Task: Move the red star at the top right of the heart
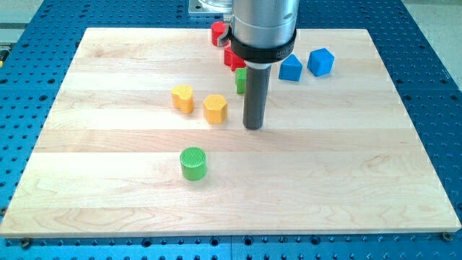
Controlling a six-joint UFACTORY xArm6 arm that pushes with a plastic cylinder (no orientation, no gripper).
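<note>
Our arm (pixel 264 22) shows as a broad, smooth silver-grey cylinder with a soft sheen, ringed at its lower edge by a black collar (pixel 263 52). From that collar hangs a straight, dark grey rod (pixel 254 90), plain and unmarked, ending in my tip (pixel 253 127), blunt and flat.

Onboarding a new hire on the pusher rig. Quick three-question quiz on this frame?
1. True or false: my tip touches the green cylinder.
2. How many blue blocks sit near the view's top right?
3. Which block is nearest my tip? A) yellow hexagon-like block B) green cylinder C) yellow heart

Key:
1. False; bare board separates them.
2. Two: the blue blocks and.
3. A. The red blocks and a small green block are partly hidden behind the rod.
</note>
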